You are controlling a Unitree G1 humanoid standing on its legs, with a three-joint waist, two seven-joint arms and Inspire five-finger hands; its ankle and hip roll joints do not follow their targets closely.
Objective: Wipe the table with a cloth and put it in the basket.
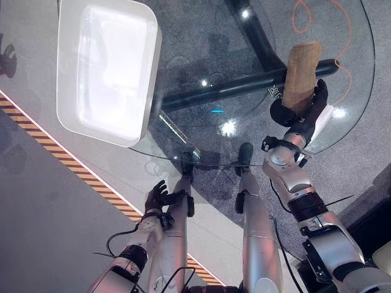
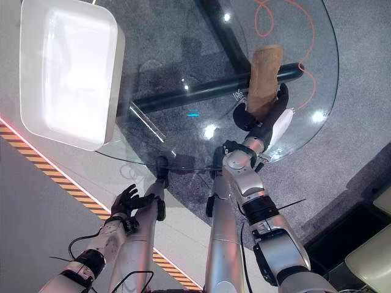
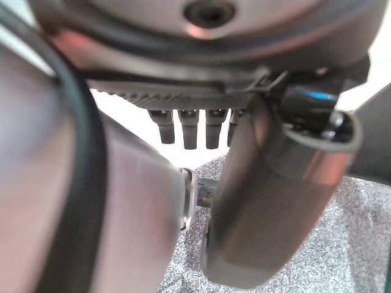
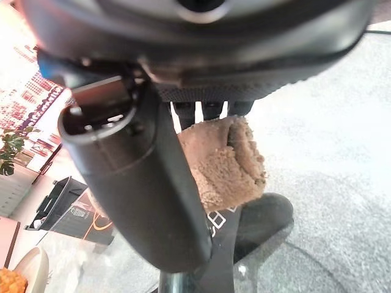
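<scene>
A rolled brown cloth (image 1: 301, 70) lies on the right part of the round glass table (image 1: 201, 36). My right hand (image 1: 307, 113) is open around the cloth's near end, thumb on one side and fingers on the other. In the right wrist view the cloth (image 4: 226, 165) shows tucked between the thumb and the fingers (image 4: 204, 110). The white rectangular basket (image 1: 149, 79) stands on the table's left side, overhanging its edge. My left hand (image 1: 160, 196) hangs level with the table's near edge, fingers relaxed and spread, holding nothing.
Through the glass I see the table's dark crossed base (image 1: 244, 82) and an orange cable (image 1: 298, 15) on the grey carpet. Yellow-black striped tape (image 1: 67, 160) runs across the floor at the left. A pale seat (image 2: 369, 256) stands at the lower right.
</scene>
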